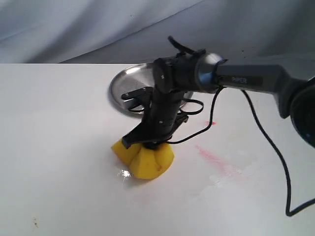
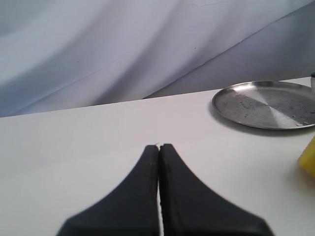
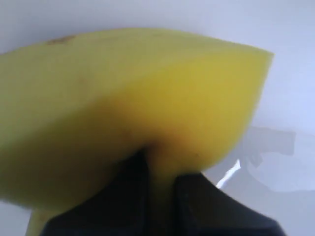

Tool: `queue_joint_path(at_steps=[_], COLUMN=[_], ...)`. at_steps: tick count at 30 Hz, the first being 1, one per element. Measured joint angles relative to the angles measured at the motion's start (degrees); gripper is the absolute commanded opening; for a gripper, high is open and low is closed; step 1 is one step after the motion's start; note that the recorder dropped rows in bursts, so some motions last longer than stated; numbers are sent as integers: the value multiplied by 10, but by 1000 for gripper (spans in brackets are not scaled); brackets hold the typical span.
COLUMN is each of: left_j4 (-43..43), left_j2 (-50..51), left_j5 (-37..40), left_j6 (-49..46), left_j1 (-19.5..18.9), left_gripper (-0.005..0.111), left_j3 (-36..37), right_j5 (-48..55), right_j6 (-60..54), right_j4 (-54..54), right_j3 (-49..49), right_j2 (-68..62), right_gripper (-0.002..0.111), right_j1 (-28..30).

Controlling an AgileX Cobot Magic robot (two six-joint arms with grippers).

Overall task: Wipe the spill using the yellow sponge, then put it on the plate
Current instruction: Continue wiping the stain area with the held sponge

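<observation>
Two lobes of the sponge (image 1: 142, 160) bulge out on either side of the right gripper (image 1: 150, 143), whose jaws pinch the foam across its middle and press it down on the table (image 1: 59, 128). The spill (image 1: 125, 173) shows as a pink smear beside the sponge, on the side toward the right of the exterior view; how much of it lies hidden under the foam I cannot tell. A wiping stroke would therefore have to run that way, rightward, over the pink smear (image 1: 214, 157), which lies apart from the sponge.

The plate (image 1: 129, 81) sits behind the sponge, partly hidden by the right arm, so the carry afterwards is probably a short lift and a move away from the camera. The right arm is clearly the one for both moves, since it has the sponge in hand. The left gripper (image 2: 159, 147) has its jaws pressed together on nothing and hangs over bare table, with the plate and a corner of the sponge off to one side.
</observation>
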State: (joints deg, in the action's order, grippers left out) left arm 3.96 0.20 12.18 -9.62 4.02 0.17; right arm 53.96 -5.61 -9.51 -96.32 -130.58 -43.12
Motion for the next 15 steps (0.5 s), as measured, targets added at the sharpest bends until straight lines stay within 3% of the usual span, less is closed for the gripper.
queue_joint_path(at_steps=[1, 10, 15], left_j4=[0, 0, 0], left_j2=[0, 0, 0], left_j5=[0, 0, 0], left_j6=[0, 0, 0], left_j1=[0, 0, 0], left_gripper=[0, 0, 0], left_j3=[0, 0, 0], right_j5=[5, 52, 94], right_j6=[0, 69, 51], right_j4=[1, 118, 137], right_j3=[0, 0, 1], right_j2=[0, 0, 1], right_gripper=[0, 0, 0], right_j1=[44, 210, 249])
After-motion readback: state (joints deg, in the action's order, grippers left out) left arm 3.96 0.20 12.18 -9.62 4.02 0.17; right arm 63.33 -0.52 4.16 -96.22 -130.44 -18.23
